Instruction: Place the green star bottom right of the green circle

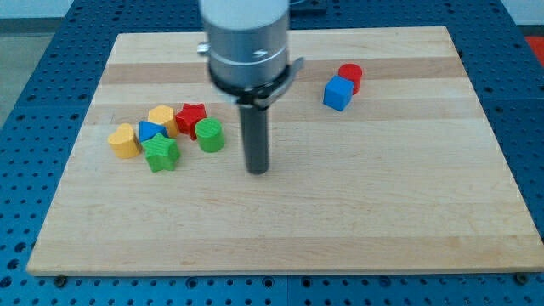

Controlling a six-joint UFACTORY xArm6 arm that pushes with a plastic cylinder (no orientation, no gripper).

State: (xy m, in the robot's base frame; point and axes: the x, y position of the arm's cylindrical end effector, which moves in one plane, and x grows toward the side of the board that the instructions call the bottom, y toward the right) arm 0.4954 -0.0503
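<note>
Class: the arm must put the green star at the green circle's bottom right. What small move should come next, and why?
Probably swing my tip round to the view's left of the green star. The star lies lower left of the green circle, while my tip is on the circle's right.

This looks like a lab or a testing room for robots. A pale wooden board (pixel 340 212) lies flat on a blue metal table (pixel 21 255) full of little holes set in neat rows. A big grey robot arm (pixel 246 42) hangs down over the board. Small plastic toy blocks in bright colours sit on the wood.
</note>
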